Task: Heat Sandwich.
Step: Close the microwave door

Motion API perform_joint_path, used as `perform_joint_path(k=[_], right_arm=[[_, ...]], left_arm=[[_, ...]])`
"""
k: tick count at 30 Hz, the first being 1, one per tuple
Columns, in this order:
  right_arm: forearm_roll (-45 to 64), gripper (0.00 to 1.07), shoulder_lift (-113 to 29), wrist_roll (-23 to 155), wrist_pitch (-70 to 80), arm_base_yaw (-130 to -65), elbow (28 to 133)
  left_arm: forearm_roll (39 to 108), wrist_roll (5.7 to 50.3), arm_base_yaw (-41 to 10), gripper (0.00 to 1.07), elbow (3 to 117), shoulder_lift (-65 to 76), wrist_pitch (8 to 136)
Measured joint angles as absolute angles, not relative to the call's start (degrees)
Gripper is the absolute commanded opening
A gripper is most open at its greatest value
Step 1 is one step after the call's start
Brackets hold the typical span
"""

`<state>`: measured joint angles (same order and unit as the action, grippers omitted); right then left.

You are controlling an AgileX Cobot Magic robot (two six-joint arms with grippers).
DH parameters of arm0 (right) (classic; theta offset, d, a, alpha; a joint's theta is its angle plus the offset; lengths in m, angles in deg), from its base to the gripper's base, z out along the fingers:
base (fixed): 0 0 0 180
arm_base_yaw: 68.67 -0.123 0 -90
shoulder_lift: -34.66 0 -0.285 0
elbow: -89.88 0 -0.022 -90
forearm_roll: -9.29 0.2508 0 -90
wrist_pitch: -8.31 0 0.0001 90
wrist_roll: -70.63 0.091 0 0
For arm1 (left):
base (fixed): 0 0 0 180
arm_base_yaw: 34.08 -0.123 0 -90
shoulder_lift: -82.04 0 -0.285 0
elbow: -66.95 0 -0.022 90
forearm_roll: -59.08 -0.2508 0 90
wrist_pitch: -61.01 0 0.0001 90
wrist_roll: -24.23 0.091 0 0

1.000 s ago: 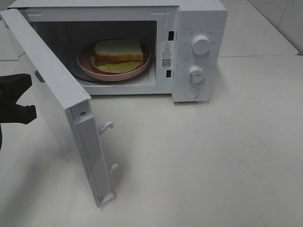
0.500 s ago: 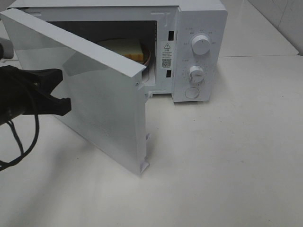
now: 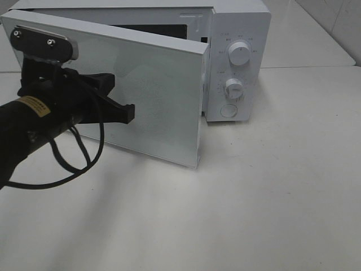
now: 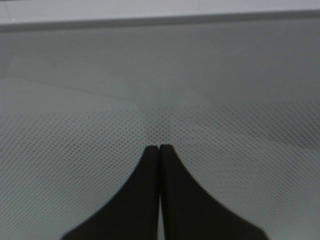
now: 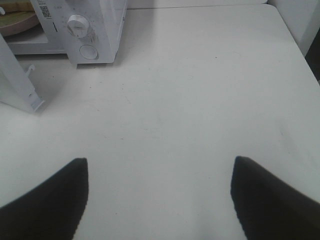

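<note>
White metal microwave door [image 3: 152, 96]: standing ajar, unlatched.
Black left gripper [image 3: 125, 113]: fingers pinched together, pressing door.
Black right gripper [image 5: 160, 160]: fingers gaping, empty, facing microwave [image 3: 237, 56].
White-bread sandwich [image 5: 7, 12]: sitting inside microwave, barely showing.
Risk: tips sliding off, door rebounding.

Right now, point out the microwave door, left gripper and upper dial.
microwave door [image 3: 163, 96]: exterior high view, middle of its outer panel.
left gripper [image 4: 159, 148]: left wrist view, at the closed fingertips.
upper dial [image 3: 240, 55]: exterior high view, centre of the knob.
</note>
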<state>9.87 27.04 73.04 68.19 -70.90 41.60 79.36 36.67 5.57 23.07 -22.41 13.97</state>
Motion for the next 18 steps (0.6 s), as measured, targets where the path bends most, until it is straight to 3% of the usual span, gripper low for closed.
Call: perform_joint_path(k=[18], right_arm=[[9.87,0.76,27.04,73.04,68.19,-70.9,41.6]], left_arm=[[82.63,37.98,7.75,0.0,37.4,-32.15,15.75]])
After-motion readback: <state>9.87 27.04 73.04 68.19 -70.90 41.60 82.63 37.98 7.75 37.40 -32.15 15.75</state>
